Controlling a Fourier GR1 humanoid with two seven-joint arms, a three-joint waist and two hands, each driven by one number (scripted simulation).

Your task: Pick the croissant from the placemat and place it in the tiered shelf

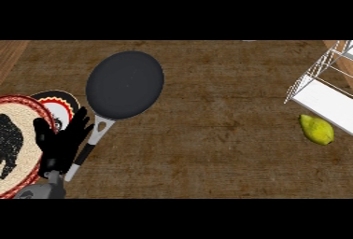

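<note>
One hand, the left hand point(60, 142), is seen at about 8 o'clock, its fingers point(81, 122) spread wide and holding nothing, over the edge of the placemat point(17, 140). The croissant cannot be made out; it is presumably hidden beneath that hand. It is judged light, soft and flaky, best taken around its thick middle. The right hand is not seen. Counted on the desk point(207, 154): one pan point(124, 85), one small plate point(59, 100), one lemon point(317, 129) and one tiered shelf point(324, 93) at 3 o'clock.
</note>
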